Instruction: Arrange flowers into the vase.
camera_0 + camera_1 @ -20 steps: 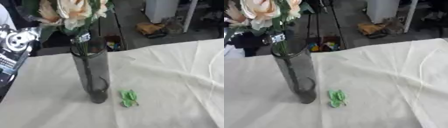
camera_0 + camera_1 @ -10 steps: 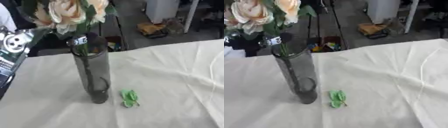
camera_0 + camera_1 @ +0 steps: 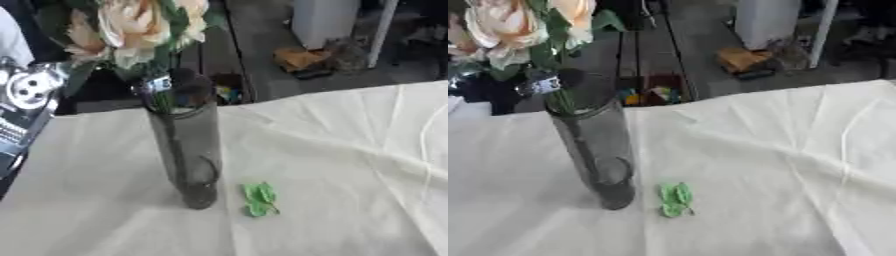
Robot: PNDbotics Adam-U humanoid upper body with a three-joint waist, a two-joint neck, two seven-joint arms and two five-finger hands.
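Vase [image 3: 188, 145]: tall, dark, see-through cylinder, standing upright on the table left of centre, base down on the cloth.
Flowers [image 3: 131, 30]: cream and peach blooms with green leaves, stems going down into the vase mouth; heads spread above and left of the rim, and a small metal part of the left hand shows at the rim.
Leaf [image 3: 260, 198]: a small bright green piece lying flat on the cloth, just right of the vase base, not touching it.
Cloth [image 3: 350, 165]: pale cream, covers the table, creased; folds fan out from the far right edge toward the middle.
Table edge: runs across the far side, rising to the right, so the surface sits askew in view.
Left arm [image 3: 26, 107]: silver and black part at the left edge, beside the flowers; it overlaps the table's left side.
Left hand: cannot tell how its fingers stand; only part of the hand is clear to see.
Right hand: nowhere in either view.
Room: dark floor beyond the table, a white cabinet [image 3: 767, 22] at the top, an orange-brown object [image 3: 745, 60] on the floor below it, and some small coloured items [image 3: 651, 94] behind the vase.
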